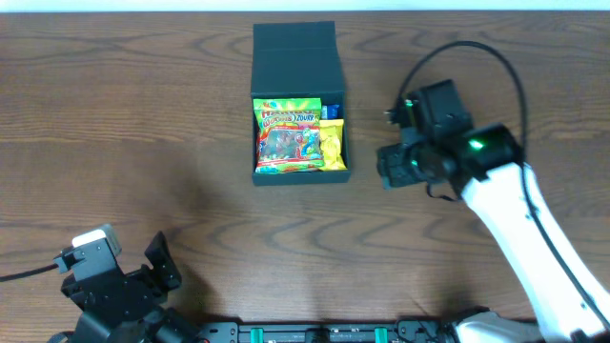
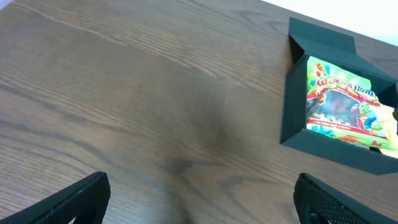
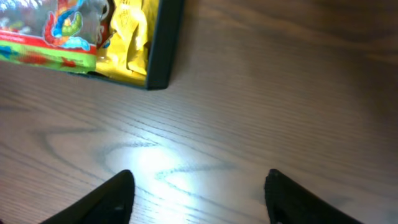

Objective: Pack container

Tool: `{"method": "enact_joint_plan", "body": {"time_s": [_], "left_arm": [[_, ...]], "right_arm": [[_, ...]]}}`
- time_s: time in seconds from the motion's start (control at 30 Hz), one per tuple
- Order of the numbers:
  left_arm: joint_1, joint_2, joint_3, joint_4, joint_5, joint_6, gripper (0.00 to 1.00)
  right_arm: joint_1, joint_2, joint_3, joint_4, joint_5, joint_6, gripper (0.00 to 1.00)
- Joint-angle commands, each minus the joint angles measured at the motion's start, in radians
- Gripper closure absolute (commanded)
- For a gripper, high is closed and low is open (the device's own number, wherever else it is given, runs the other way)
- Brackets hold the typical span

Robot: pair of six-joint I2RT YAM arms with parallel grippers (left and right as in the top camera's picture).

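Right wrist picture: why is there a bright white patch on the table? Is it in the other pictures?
Right wrist view: glare, light bouncing off the brown wooden table, near the square dark teal-black cardboard box. Left wrist view: no glare, only a soft dark shadow. Overhead view: even light, no bright patch.

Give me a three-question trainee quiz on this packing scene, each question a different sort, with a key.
1. True or false: the container's hinged lid is closed.
2. Fill the gap: inside the container, beside the colourful gummy packet, lies a ____ packet.
3. Pick one: the right gripper holds A) the gummy packet, B) nothing, C) the lid.

Key: 1 false, the lid lies open; 2 yellow packet; 3 B, its fingers are spread over bare table.
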Motion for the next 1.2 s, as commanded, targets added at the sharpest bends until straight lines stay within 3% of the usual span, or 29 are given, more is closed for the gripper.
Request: {"method": "enact_joint_plan", "body": {"time_s": [0.0, 0.2, 0.43, 0.67, 0.77, 0.83, 0.9, 1.17], "left_arm": [[0.002, -0.003, -0.001, -0.002, -0.014, -0.007, 0.05], [0.002, -0.003, -0.001, -0.002, -0.014, -0.007, 0.05], [0.002, -0.003, -0.001, -0.002, -0.014, -0.007, 0.05], [0.002, -0.003, -0.001, -0.002, -0.014, -0.007, 0.05], [0.002, -0.003, -0.001, -0.002, -0.014, -0.007, 0.05], [0.002, -0.003, -0.001, -0.002, -0.014, -0.007, 0.05], [0.002, -0.003, -0.001, -0.002, -0.014, -0.007, 0.05], [0.002, -0.003, -0.001, -0.002, -0.014, -0.007, 0.05]], "right_arm": [[0.028, 0.090, -0.013, 0.033, 0.053, 0.042, 0.35], [0.072, 0.224, -0.013, 0.146, 0.101, 0.111, 0.32], [0.114, 0.325, -0.013, 0.216, 0.100, 0.199, 0.41], [0.130, 0.380, -0.013, 0.266, 0.101, 0.199, 0.49], [0.130, 0.386, -0.013, 0.269, 0.104, 0.199, 0.59], [0.131, 0.387, -0.016, 0.268, 0.104, 0.199, 0.78], [0.134, 0.387, -0.022, 0.264, 0.104, 0.199, 0.89], [0.165, 0.386, -0.032, 0.117, 0.104, 0.219, 0.98]]}}
